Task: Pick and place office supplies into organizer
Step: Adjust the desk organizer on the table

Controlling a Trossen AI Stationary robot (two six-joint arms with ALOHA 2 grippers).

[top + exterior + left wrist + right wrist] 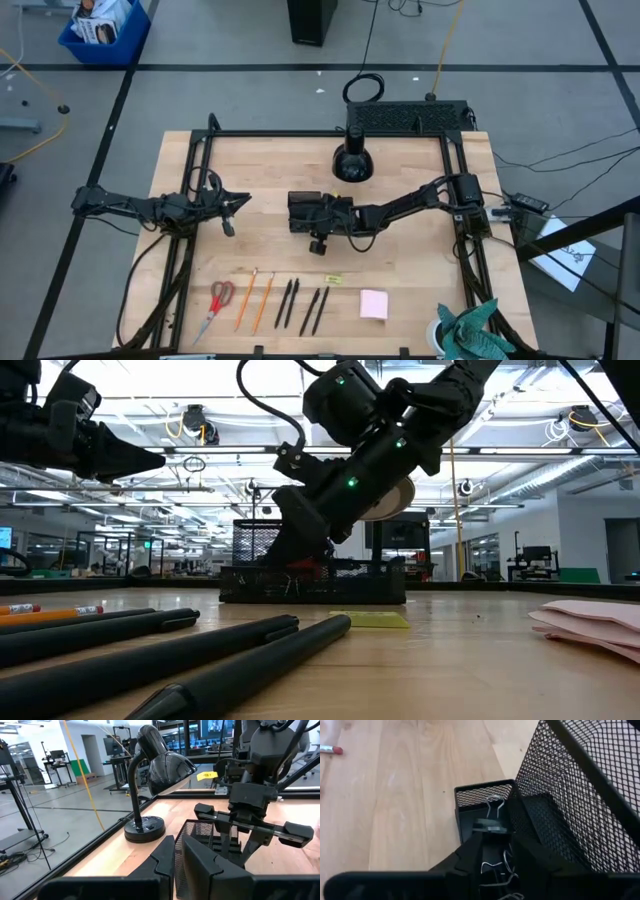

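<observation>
The black mesh organizer (303,207) (312,586) (580,795) stands mid-table. My right gripper (318,222) (494,837) hangs over its small end compartment (482,802), opening, letting go of a black binder clip (490,825). My left gripper (236,203) (176,856) hovers shut, left of the organizer. Along the near edge lie the red-handled scissors (219,300), two orange pencils (254,301), several black pens (303,305) (200,650), a yellow-green bit (333,279) and the pink pad (373,303) (590,622). My right gripper opens its two fingers just behind the binder clip's black body (489,826), coming from above and slanting down. One wire handle (495,802) sticks out past the fingertips; the other (493,866) runs back between the fingers. The clip sits over the small compartment; whether it touches the floor is hidden.
A black desk lamp (352,160) (150,765) stands just beyond the organizer. A dark frame (320,135) runs round the table top. A teal-leaved potted plant (470,330) sits at the near right corner. Bare wood lies between the organizer and the row of supplies.
</observation>
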